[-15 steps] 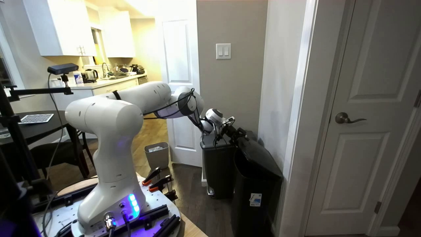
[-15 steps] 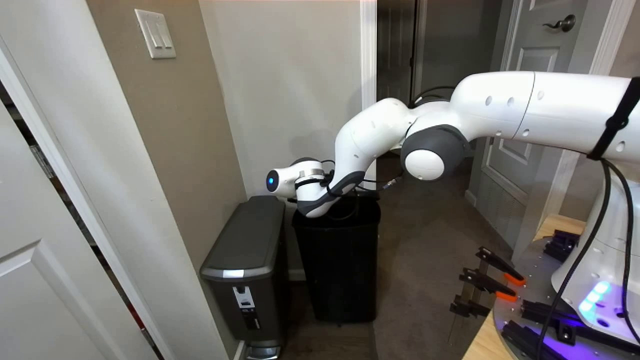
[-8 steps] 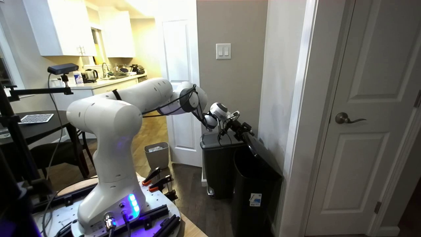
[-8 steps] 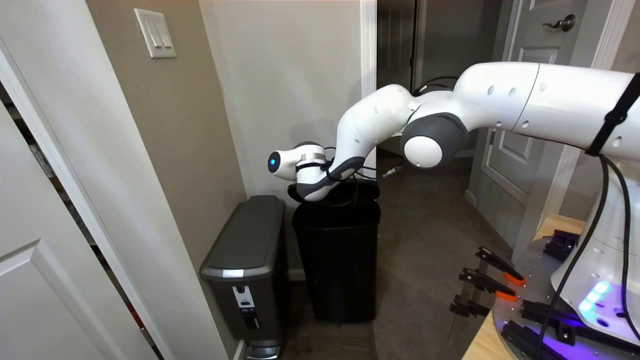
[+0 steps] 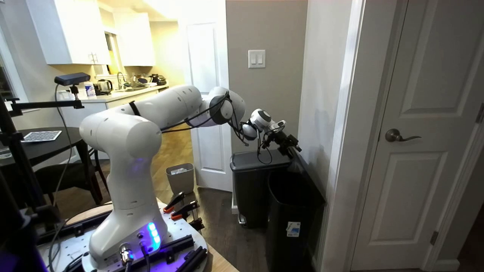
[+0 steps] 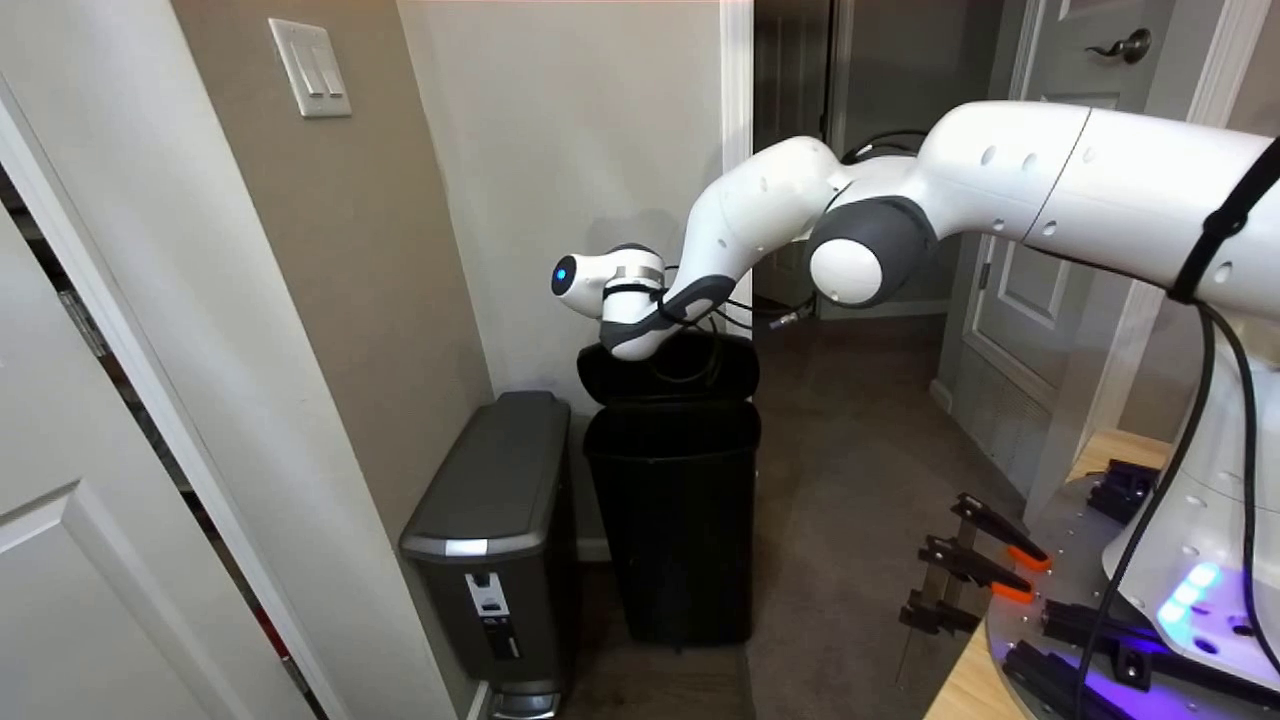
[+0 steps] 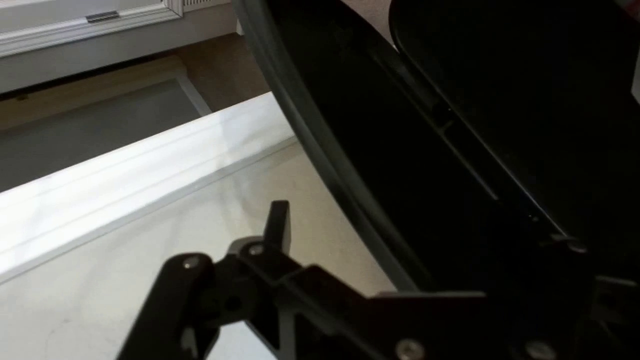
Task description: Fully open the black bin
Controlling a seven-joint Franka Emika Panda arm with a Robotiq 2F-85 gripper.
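Observation:
The black bin point(image 5: 293, 245) stands upright by the wall, a pale label on its front; it also shows in an exterior view point(image 6: 682, 550). Its hinged lid point(image 5: 308, 175) is raised steeply and leans toward the wall, and its mouth is open. The lid also shows behind the wrist point(image 6: 735, 370). My gripper point(image 5: 293, 145) is at the lid's upper edge. In the wrist view my gripper point(image 7: 422, 227) has its fingers spread wide, with the lid's rim point(image 7: 340, 170) running down between them. The right finger is lost in the dark. In an exterior view the wrist hides the fingers.
A wider grey bin with a dark lid point(image 6: 490, 480) stands shut beside the black bin. The wall point(image 5: 321, 94) is close behind the raised lid. A small grey basket point(image 5: 180, 181) sits on the floor. Clamps point(image 6: 985, 560) stick out from the robot's table.
My gripper has moved up and toward the wall. The lid has swung from partly raised to much steeper, and more of the bin's mouth shows.

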